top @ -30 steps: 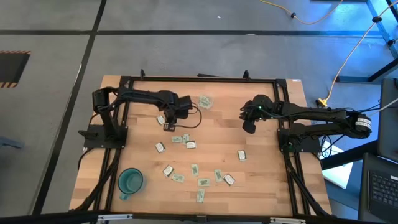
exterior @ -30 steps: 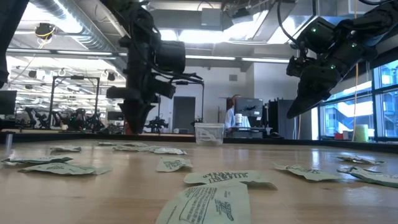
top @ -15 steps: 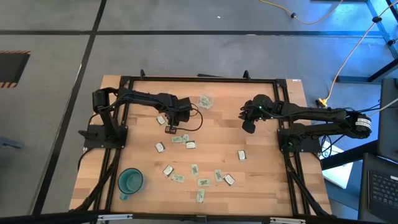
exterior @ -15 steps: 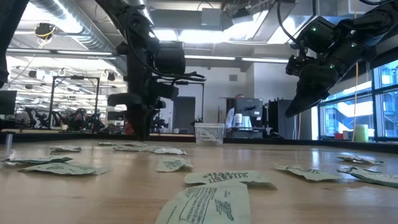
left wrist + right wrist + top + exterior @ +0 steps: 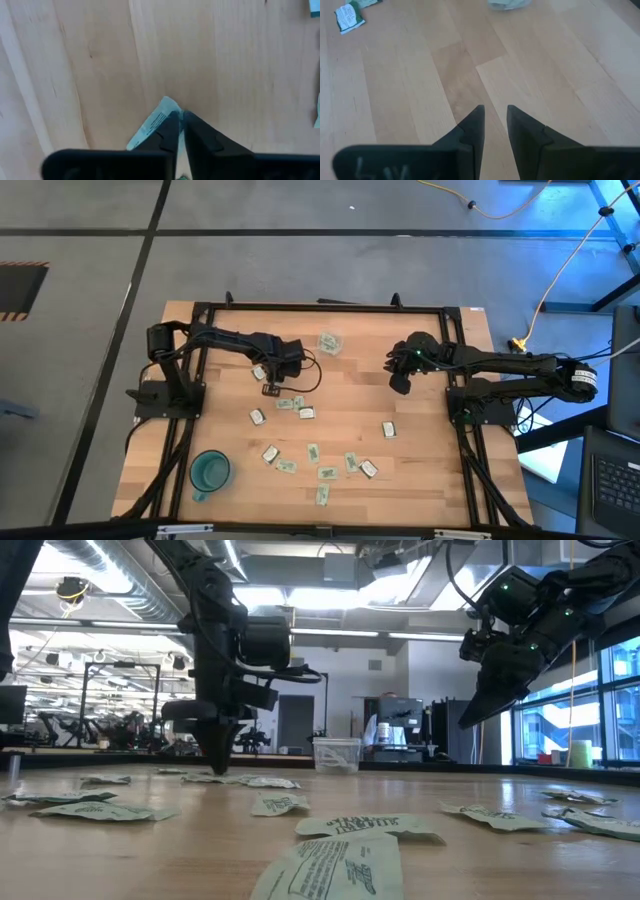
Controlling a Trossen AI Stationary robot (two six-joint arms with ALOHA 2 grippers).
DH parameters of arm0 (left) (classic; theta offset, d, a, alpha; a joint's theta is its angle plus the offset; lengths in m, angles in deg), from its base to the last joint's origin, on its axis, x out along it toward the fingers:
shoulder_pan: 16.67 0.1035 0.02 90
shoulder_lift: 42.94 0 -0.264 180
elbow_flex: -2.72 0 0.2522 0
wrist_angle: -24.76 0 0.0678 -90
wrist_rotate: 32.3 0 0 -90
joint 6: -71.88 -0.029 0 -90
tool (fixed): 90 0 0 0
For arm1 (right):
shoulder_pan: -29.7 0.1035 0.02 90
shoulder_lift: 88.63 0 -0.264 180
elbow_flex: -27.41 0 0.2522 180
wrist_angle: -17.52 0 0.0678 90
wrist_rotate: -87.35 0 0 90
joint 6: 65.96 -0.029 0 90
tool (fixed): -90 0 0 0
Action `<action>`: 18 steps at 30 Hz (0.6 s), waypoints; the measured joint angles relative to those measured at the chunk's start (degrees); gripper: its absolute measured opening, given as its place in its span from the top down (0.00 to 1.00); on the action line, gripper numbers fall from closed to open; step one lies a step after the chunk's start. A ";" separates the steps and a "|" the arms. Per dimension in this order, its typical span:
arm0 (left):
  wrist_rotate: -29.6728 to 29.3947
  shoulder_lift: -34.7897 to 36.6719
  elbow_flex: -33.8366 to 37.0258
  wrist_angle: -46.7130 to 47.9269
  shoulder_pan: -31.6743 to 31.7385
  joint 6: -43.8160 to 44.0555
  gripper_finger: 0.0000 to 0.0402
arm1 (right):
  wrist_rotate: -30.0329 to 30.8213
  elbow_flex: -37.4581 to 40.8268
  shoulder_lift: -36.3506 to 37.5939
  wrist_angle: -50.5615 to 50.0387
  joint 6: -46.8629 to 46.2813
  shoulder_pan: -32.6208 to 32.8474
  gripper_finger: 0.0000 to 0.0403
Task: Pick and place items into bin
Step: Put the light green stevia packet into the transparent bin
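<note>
1. My left gripper (image 5: 269, 388) is down at the table (image 5: 420, 440), in its left half nearer the far edge, with its tips on the wood

2. In the left wrist view my two dark fingers (image 5: 167, 132) are pressed almost together, pinching the corner of a pale packet (image 5: 152, 125) that pokes out from between and beside them

3. My right gripper (image 5: 400, 383) hangs above the table's right half, near the far edge, holding nothing; its fingers (image 5: 475, 125) stand a little apart over bare wood

4. The clear bin (image 5: 330, 343) sits close to the far edge, about midway along it, between my two grippers; in the low view it shows as a small see-through tub (image 5: 337, 754) far back

5. The other packets (image 5: 313, 452) lie scattered flat across the middle of the table and toward the near edge, several just beside my left gripper

6. A teal cup (image 5: 210, 472) stands at the near left corner, well apart from the bin
</note>
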 joint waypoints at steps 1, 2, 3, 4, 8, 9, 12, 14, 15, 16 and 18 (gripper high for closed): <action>-0.02 -0.02 0.01 -0.02 0.00 0.19 0.98 | 0.00 0.00 0.00 -0.02 0.00 -0.01 0.78; -0.03 -0.03 0.01 -0.03 0.00 0.25 0.99 | 0.00 0.00 0.00 -0.03 0.00 0.01 0.78; -0.06 -0.07 0.01 -0.02 0.00 0.25 0.99 | 0.00 0.00 0.00 -0.04 0.00 -0.01 0.78; -0.18 -0.07 0.04 -0.04 0.00 0.25 0.99 | 0.00 0.00 0.00 -0.04 0.00 0.01 0.78; -0.31 -0.15 -0.49 0.42 0.00 0.48 0.99 | 0.00 0.00 0.00 -0.09 0.00 -0.01 0.78; -0.30 -0.26 -1.01 0.91 0.00 0.71 0.99 | 0.00 0.00 0.00 -0.09 0.00 -0.01 0.78; -0.45 -0.61 -3.32 3.35 -0.15 0.97 0.99 | 0.00 0.00 0.02 -0.26 0.00 0.00 0.78; -0.34 -0.55 -5.73 4.23 -0.19 0.94 1.00 | 0.00 0.00 0.02 -0.33 0.00 0.00 0.78; -0.31 -0.55 -6.83 5.09 -0.20 0.91 1.00 | 0.00 0.00 0.03 -0.33 0.00 0.01 0.78; -0.28 -0.55 -7.81 6.43 -0.20 0.89 0.99 | 0.00 0.00 0.04 -0.33 0.00 0.01 0.78; -0.12 -0.55 -10.11 7.90 -0.24 0.88 1.00 | 0.00 0.00 0.04 -0.33 0.00 -0.01 0.78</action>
